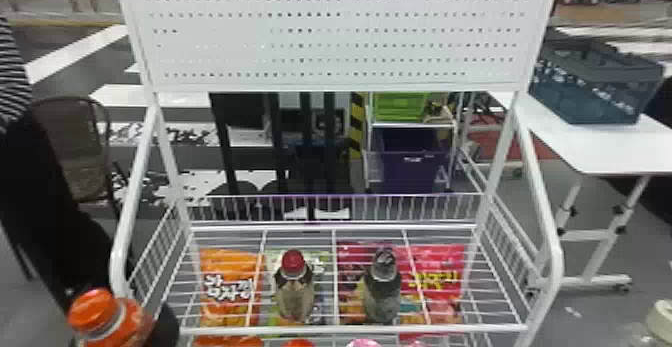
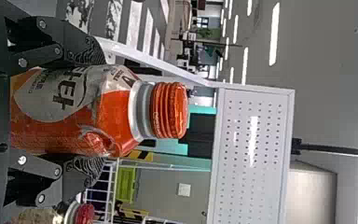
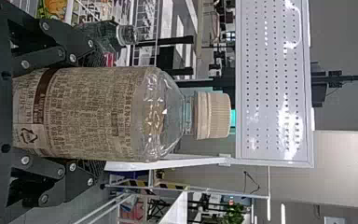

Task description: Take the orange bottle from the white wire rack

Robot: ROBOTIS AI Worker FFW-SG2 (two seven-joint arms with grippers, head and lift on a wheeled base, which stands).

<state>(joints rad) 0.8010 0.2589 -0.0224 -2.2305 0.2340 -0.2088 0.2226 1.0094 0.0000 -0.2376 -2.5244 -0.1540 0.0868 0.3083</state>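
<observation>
In the head view my left gripper (image 1: 167, 323), partly cut off by the bottom edge, is at the orange bottle (image 1: 112, 321), by the front left corner of the white wire rack (image 1: 350, 329). The left wrist view has the left gripper (image 2: 88, 109) shut on the orange bottle (image 2: 116, 109), one finger against each side, its orange cap free. My right gripper (image 3: 91, 113) is shut on a clear bottle (image 3: 161, 114) with a beige label and cap. That bottle's cap (image 1: 659, 316) is at the head view's lower right edge.
On the rack stand a red-capped bottle (image 1: 295, 291) and a dark clear-capped bottle (image 1: 382, 288), with snack bags (image 1: 232, 281) beneath the wires. Slanted side rails (image 1: 537, 191) and a perforated back panel (image 1: 240, 46) frame it. A white table (image 1: 600, 146) is at right.
</observation>
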